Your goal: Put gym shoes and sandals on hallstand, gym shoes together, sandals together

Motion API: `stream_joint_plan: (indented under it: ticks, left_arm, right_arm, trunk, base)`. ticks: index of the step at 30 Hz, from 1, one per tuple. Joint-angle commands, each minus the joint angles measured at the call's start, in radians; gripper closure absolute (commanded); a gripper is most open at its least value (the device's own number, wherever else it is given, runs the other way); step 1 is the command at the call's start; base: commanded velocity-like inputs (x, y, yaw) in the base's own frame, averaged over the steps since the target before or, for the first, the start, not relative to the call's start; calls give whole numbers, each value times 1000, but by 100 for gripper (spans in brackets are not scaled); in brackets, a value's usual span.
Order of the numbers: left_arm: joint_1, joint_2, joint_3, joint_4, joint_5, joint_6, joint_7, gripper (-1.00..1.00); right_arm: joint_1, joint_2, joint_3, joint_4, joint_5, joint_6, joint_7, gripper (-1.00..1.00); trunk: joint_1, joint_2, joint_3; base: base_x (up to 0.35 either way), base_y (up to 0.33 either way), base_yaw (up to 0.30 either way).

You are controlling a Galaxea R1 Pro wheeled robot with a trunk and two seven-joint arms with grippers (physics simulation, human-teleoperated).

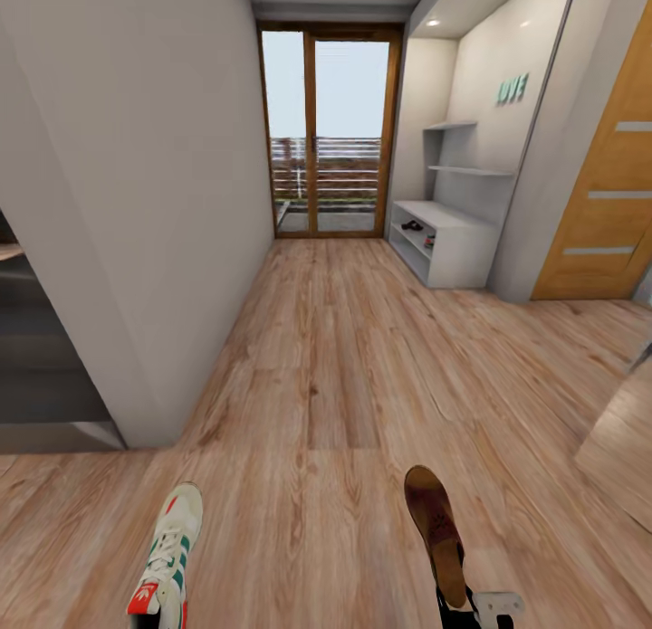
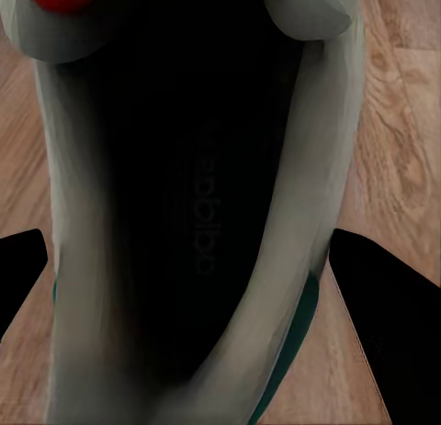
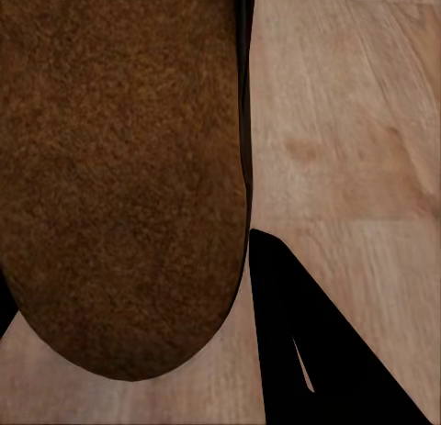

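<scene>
- Down at my left, I'm holding a sneaker over the floor, toe pointing ahead.
- Left fingers are flanking the sneaker's heel end, closed on it.
- At my right, I'm gripping a sandal; one finger is pressing its edge.
- Far ahead, the rack is standing at the right wall, dark items on its shelves, too small to name.

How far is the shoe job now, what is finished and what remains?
Looks done: two small dark items, probably shoes, already lie on the hallstand. In hand: the left claw carries a gym shoe, and the right claw carries a sandal. Left: cross the corridor floor and place both beside their partners.
</scene>
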Motion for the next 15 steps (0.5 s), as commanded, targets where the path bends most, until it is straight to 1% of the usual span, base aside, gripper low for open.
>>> stream_joint_plan:
  ticks: [1, 15]
  left_arm:
    - [-1, -2, 6, -2, -10, -3, -5, 100]
    - [-1, -2, 6, -2, -10, -3, -5, 100]
  right_arm:
    - [-1, 1, -8, 1, 3, -3, 6, 100]
    - [-1, 1, -8, 0, 3, -3, 6, 100]
  trunk:
    - [0, 0, -1]
    - [0, 0, -1]
  base:
    - [339, 0, 0]
    - [339, 0, 0]
